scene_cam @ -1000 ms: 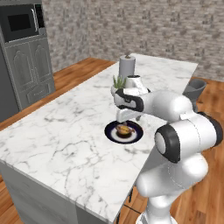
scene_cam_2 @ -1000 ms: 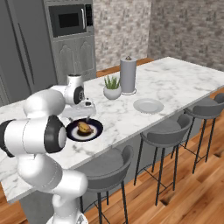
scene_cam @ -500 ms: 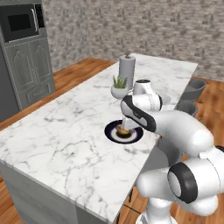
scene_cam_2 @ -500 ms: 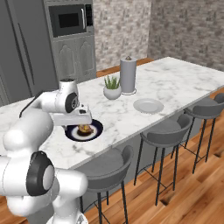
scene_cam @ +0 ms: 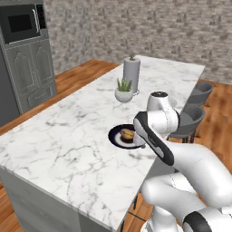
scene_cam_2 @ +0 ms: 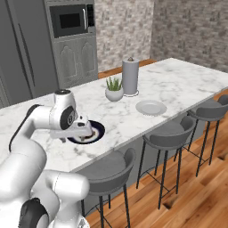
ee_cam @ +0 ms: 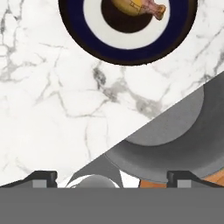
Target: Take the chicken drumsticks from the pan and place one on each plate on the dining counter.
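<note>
Hand view, drumstick [ee_cam: 139, 7] on navy plate [ee_cam: 127, 46], apparently well ahead of empty wide-open end effector [ee_cam: 112, 177].

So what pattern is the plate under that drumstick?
Dark navy plate with a white ring, clearest in the hand view.

Golden-brown chicken drumstick [scene_cam: 127, 134] on dark navy white-ringed plate [scene_cam: 116, 137], near edge of white marble table [scene_cam: 72, 149]; pale grey-white plate [scene_cam_2: 151, 107] right; potted plant [scene_cam_2: 114, 90], paper-towel roll [scene_cam_2: 130, 76] behind.
</note>
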